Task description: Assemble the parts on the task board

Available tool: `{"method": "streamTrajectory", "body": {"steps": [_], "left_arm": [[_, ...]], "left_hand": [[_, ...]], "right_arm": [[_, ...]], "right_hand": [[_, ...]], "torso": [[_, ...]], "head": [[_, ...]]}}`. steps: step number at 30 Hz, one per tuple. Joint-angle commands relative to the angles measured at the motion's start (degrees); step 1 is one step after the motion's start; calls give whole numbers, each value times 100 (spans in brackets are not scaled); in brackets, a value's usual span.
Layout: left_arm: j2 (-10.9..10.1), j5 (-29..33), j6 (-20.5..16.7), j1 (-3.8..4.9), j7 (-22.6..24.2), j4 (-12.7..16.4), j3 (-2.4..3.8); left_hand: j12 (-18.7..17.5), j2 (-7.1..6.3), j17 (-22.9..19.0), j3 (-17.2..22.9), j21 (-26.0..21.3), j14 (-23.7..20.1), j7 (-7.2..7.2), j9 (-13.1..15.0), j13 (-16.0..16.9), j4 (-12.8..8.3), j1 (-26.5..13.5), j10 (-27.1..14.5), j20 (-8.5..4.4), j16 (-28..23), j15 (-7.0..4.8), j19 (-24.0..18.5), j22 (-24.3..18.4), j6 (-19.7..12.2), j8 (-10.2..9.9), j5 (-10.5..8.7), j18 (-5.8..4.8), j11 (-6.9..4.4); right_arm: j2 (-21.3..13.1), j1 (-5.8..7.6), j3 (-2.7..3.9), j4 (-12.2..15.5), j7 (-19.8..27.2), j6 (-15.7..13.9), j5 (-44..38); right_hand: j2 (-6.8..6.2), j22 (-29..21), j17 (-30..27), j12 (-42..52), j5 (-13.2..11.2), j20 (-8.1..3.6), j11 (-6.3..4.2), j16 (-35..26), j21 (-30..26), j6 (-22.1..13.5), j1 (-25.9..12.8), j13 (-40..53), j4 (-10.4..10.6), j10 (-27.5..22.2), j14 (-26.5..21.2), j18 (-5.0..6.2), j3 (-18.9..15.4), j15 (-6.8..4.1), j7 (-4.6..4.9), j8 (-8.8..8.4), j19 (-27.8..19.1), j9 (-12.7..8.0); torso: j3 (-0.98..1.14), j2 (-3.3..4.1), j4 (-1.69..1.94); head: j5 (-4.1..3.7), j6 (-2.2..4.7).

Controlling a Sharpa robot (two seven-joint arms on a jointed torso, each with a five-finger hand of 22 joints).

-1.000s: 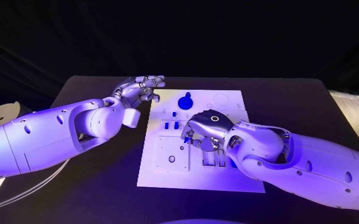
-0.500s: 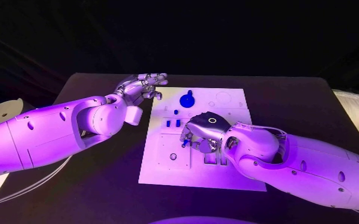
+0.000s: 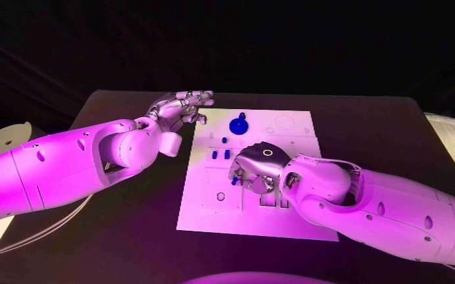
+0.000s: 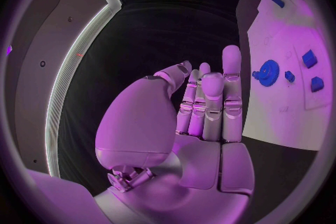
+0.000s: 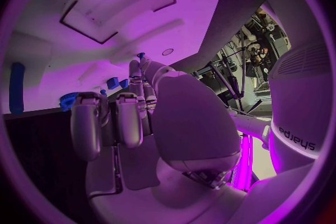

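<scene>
right hand [image 3: 256, 165] over task board [image 3: 210, 215] (centre)

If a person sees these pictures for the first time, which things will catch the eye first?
First, the silver right hand, pressed down over the middle of the white task board with a small blue part at its fingertips. Next, the round blue gear-like part near the board's far edge, and the silver left hand beside the board's far left corner, holding nothing.
</scene>
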Motion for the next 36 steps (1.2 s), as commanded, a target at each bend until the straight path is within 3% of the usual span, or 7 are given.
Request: {"method": "streamTrajectory", "body": {"steps": [1,9,11,15,17,30,36], "left_arm": [[2,-24,91,2,28,17,3],[-2,-24,101,2,14,22,3],[-3,-24,101,2,11,24,3],[-7,-24,106,2,-3,29,3],[-8,-24,117,2,-18,30,3],[-12,-24,172,2,-78,26,3],[-18,-24,181,2,-88,27,3]], "left_hand": [[19,25,-7,-34,-21,-31,-1,-4,6,-5,-14,-41,3,-22,11,21,-7,-25,34,7,59,-12],[19,25,-7,-34,-21,-31,-1,-4,6,-5,-14,-41,3,-22,11,21,-7,-25,34,7,59,-12],[19,25,-7,-34,-21,-31,-1,-4,6,-5,-14,-41,3,-22,11,21,-7,-25,34,7,59,-12],[24,27,-16,-35,-23,-34,-2,-4,7,-9,-10,-46,4,-24,11,21,-9,-26,36,9,60,-13],[26,27,-18,-36,-24,-35,-3,-4,7,-11,-9,-48,4,-25,11,21,-9,-27,36,9,60,-14],[40,16,-37,-54,-32,-44,1,-4,9,-15,-19,-65,6,-29,13,20,-16,-36,37,6,61,-10],[43,14,-39,-56,-33,-45,1,-4,9,-16,-19,-67,6,-29,13,20,-17,-37,37,6,61,-10]], "right_arm": [[25,-11,-7,-15,6,241,-59],[75,-14,-24,-37,-96,361,-78],[83,-14,-28,-48,-139,353,-80],[90,-14,-36,-83,-192,218,-80],[86,-14,-38,-91,-204,100,-79],[-201,-13,-35,187,-168,-712,-98],[-618,56,43,508,-257,-703,-23]], "right_hand": [[-16,370,328,-26,39,5,44,14,-16,14,-54,-6,-6,12,399,107,29,20,37,24,60,7],[-75,349,310,-45,36,27,79,3,-33,-63,-134,-26,-8,-71,393,111,12,52,69,-20,48,-6],[-145,324,289,-54,32,55,131,-11,-54,-215,-237,-46,33,-233,388,115,-18,96,114,-52,35,-41],[-442,119,91,-39,28,201,307,-151,-215,-784,-553,-54,158,-809,343,151,-290,243,238,-58,-66,-180],[-480,35,15,-35,22,249,346,-207,-283,-957,-594,-50,175,-1065,323,174,-432,271,278,-44,-107,-208],[-301,-11,-62,205,37,299,319,-246,-325,-917,-430,-4,168,-984,314,200,-679,258,276,13,-110,-174],[-277,-20,-74,249,38,287,302,-249,-332,-863,-384,-14,157,-927,315,201,-666,246,252,17,-108,-169]], "torso": [[-1,0,3],[-5,-5,1],[-6,-6,1],[-8,-8,1],[-6,-7,0],[-3,-9,2],[-5,-9,-9]], "head": [[4,-12],[12,-19],[9,-17],[4,-13],[6,-9],[-28,21],[-74,43]]}}
